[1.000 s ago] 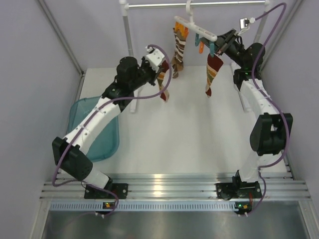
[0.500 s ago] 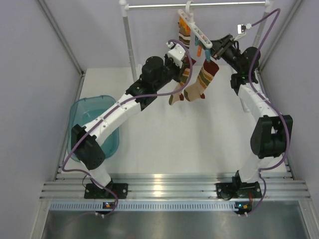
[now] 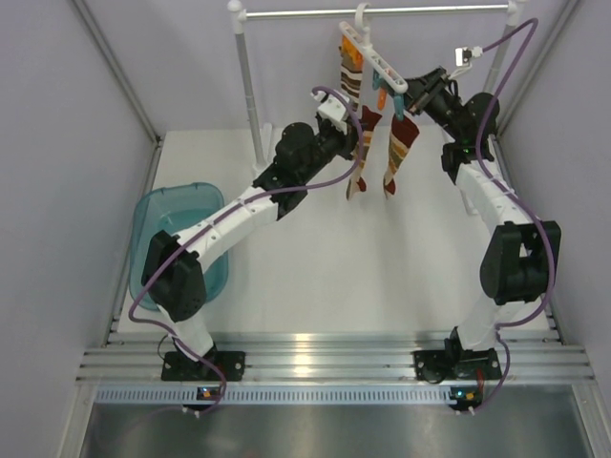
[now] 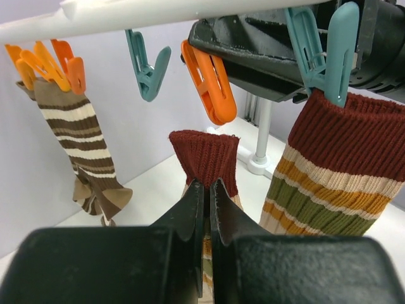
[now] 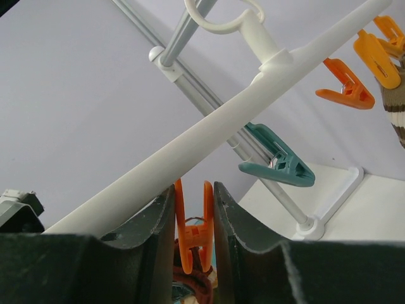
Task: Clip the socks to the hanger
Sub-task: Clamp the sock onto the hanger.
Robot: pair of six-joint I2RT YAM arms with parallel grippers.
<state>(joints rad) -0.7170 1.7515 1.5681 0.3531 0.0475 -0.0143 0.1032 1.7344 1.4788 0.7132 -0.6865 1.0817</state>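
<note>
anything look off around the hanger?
The hanger hangs askew: its bar is turned across the metal rail instead of along it, while the right gripper pinches an orange clip and the left gripper holds a maroon-cuffed sock beneath. Nothing looks spilled or damaged.

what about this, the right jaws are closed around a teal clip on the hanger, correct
No. The clip between the jaws of the right gripper is orange, not teal, as the right wrist view shows; it does hang on the hanger.
</note>
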